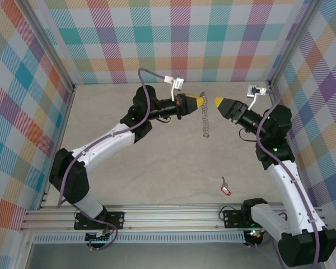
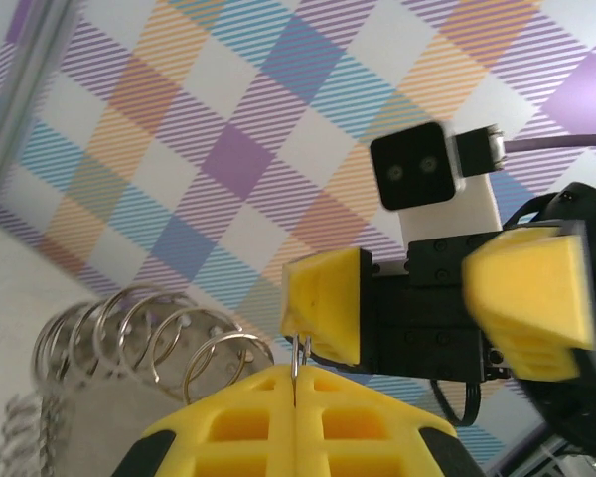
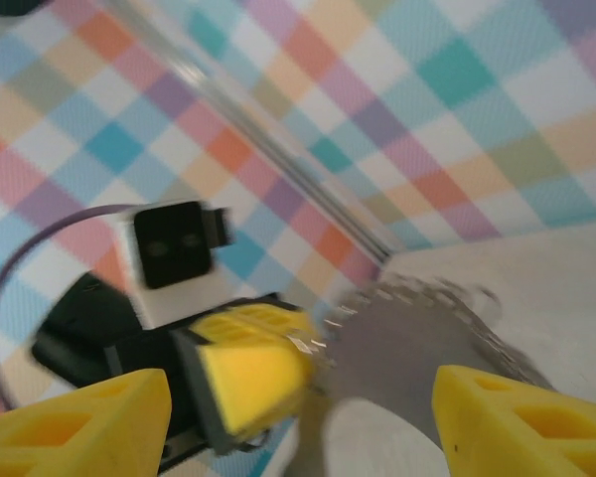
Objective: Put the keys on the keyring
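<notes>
Left gripper (image 1: pixel 200 101) clenched on the hanging keyring (image 1: pixel 205 121); right gripper (image 1: pixel 218 101) released, empty. Key (image 1: pixel 225 188) lies on the table (image 1: pixel 157 168) well apart, nearer the right arm's base.

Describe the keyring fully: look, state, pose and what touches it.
The keyring is thin grey metal, its rim fringed with many small shiny wire loops. It hangs edge-on, like a chain, from the left gripper, whose shut yellow fingers pinch its top wire. The open right gripper faces it without touching.
</notes>
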### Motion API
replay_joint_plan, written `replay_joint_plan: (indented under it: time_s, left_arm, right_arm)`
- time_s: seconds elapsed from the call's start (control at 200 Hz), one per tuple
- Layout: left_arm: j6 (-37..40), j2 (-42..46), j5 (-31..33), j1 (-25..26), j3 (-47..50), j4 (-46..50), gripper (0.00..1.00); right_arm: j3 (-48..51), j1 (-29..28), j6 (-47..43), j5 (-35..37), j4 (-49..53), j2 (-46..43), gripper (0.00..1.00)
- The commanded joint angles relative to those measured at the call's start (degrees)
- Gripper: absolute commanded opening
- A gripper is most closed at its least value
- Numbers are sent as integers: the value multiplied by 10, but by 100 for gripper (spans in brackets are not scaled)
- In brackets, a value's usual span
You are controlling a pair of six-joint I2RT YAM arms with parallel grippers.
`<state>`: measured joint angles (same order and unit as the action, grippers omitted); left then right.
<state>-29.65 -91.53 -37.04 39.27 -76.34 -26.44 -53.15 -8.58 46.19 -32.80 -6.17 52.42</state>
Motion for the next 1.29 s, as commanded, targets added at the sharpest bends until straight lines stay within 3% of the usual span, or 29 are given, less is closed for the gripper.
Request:
replay_joint_plan:
  time_s: [0.0, 0.235, 0.54, 0.855, 1.29]
  left_arm:
    - [53, 56, 33, -10, 20, 11, 0]
    - [78, 98, 51, -10, 72, 25, 0]
    - [92, 111, 51, -10, 108, 21, 0]
    - [121, 126, 48, -10, 122, 40, 0]
    - [132, 139, 29, -10, 127, 36, 0]
  right_arm:
    - [25, 3, -8, 90, 229, -2, 70]
    - [112, -16, 38, 191, 389, 7, 56]
    - [144, -99, 99, 299, 551, 19, 53]
    - [173, -158, 161, 335, 614, 27, 50]
    - [207, -180, 201, 332, 587, 61, 43]
